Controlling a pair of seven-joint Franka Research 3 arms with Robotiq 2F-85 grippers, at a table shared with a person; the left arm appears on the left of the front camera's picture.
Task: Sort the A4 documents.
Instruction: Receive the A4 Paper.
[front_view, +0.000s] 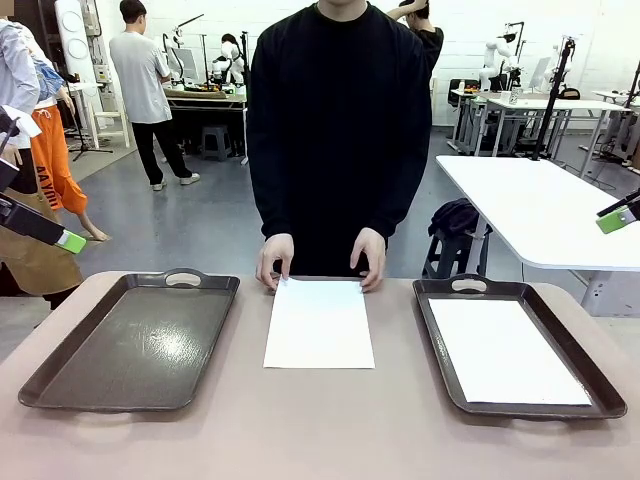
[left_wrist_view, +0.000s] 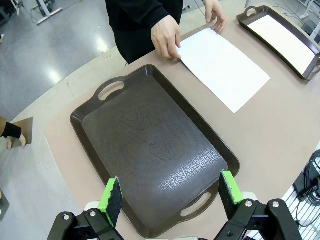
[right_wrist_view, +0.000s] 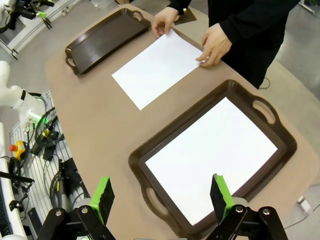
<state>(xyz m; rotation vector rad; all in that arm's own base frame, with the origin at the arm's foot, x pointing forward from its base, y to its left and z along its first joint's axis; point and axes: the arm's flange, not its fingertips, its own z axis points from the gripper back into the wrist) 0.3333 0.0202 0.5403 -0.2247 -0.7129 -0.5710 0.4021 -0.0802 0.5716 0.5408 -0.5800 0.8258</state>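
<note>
One A4 document (front_view: 318, 323) lies on the bare table between two dark brown trays. The person's hands (front_view: 275, 258) rest on its far edge. This sheet also appears in the left wrist view (left_wrist_view: 225, 67) and the right wrist view (right_wrist_view: 157, 67). A second A4 document (front_view: 505, 350) lies flat in the right tray (front_view: 437, 340), under my open right gripper (right_wrist_view: 162, 197). My open left gripper (left_wrist_view: 171, 195) hovers over the near end of the left tray (left_wrist_view: 150, 145), which holds nothing. Both grippers (front_view: 62, 238) (front_view: 617, 218) sit high at the picture's edges, away from the paper.
The left tray (front_view: 130, 340) and the right tray (right_wrist_view: 137, 155) lie on a tan table with rounded corners. The person in black stands at the middle of the far side. Cables and equipment (right_wrist_view: 45, 135) sit beside the table on the robot's side.
</note>
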